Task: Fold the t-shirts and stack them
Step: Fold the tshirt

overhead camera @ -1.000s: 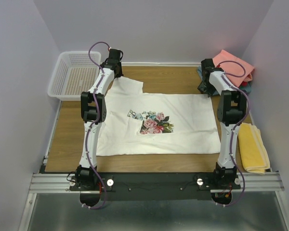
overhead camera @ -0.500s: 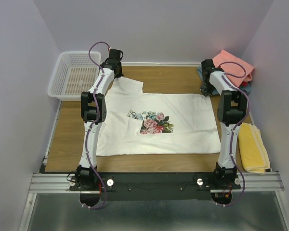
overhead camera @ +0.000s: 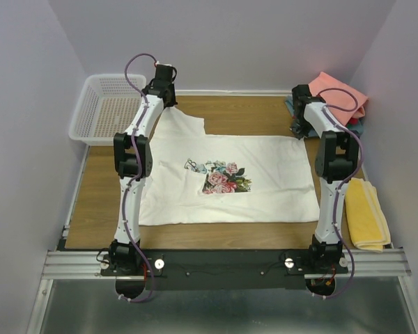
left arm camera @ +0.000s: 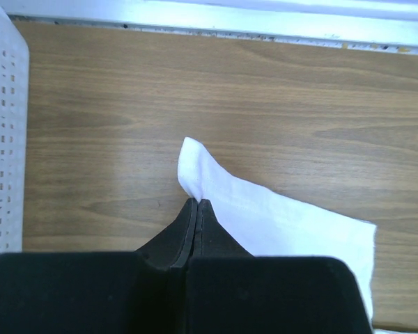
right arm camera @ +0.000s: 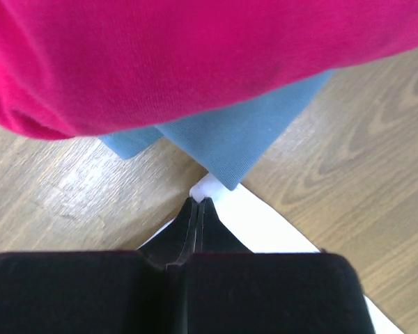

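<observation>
A large white t-shirt with a rose print lies spread across the wooden table. My left gripper is shut on its far left corner, and the left wrist view shows the fingertips pinching a raised fold of white cloth. Over at the far right corner, my right gripper is shut on the shirt too, its tips nipping a white edge right against the grey-blue folded shirt. A pink shirt lies on top of that one.
A white mesh basket stands at the back left, close to my left arm. A folded yellow cloth lies along the right edge. The pile of folded shirts fills the back right corner beside my right gripper.
My right gripper has shut on the shirt's far right corner. My left gripper has risen a little, pulling its corner of the shirt up into a peak.
</observation>
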Robot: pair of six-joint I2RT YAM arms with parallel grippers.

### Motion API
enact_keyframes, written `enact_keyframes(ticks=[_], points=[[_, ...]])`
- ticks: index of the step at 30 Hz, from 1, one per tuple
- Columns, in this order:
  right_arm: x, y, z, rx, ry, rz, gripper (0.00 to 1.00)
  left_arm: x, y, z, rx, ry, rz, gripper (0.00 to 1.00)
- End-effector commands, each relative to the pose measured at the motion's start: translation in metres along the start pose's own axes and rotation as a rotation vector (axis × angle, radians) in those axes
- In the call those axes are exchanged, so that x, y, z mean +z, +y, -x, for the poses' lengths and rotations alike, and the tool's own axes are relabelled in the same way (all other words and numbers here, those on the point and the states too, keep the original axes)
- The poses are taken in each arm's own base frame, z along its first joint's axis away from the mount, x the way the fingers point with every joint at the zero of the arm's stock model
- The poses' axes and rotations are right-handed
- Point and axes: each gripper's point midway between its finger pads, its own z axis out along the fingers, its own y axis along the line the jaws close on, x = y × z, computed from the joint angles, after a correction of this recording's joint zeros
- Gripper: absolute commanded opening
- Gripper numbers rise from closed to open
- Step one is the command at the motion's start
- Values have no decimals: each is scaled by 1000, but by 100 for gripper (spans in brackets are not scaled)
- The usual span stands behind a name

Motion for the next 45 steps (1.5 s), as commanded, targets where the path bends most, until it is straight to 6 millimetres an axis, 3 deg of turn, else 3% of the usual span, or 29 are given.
enact_keyframes(ticks=[1,15,25,28,37,45], points=[[-27,-16,26,20,-71,-28,1,-50,6,64,-13,-155,8,0],[-49,-21,55,57,-125,-4,1,-84,11,99,-30,-243,12,0],[-86,-11,77,77,-166,101,1,-115,10,115,-32,-279,-6,0],[-88,-13,70,73,-147,112,1,-118,10,111,-32,-266,-10,0],[-80,-37,31,43,-66,59,1,-112,25,69,-26,-143,60,0],[-91,-51,21,34,-64,55,1,-132,36,46,-33,-107,92,0]])
